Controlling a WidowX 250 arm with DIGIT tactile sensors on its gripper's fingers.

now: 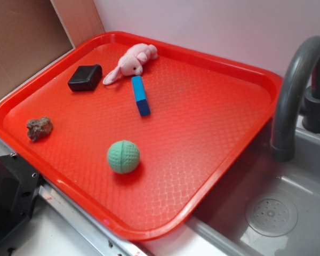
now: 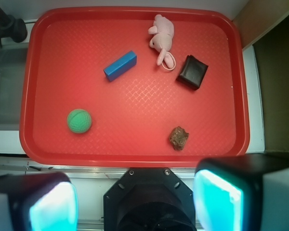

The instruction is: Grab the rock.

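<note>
The rock [image 1: 39, 128] is a small lumpy brown-grey stone lying on the red tray [image 1: 213, 138] near its left edge. In the wrist view the rock [image 2: 179, 137] lies near the tray's [image 2: 135, 96] near rim, to the right. My gripper [image 2: 135, 202] is high above and short of the tray's near edge, with its cyan-padded fingers [image 2: 216, 199] wide apart and nothing between them. The gripper does not show in the exterior view.
On the tray lie a green ball [image 1: 123, 156], a blue block [image 1: 140, 95], a black rounded block [image 1: 85, 78] and a pink plush toy [image 1: 132, 62]. A grey sink [image 1: 277, 213] with a dark faucet [image 1: 293, 90] is to the right. A brown wall [image 1: 21, 37] stands at the left.
</note>
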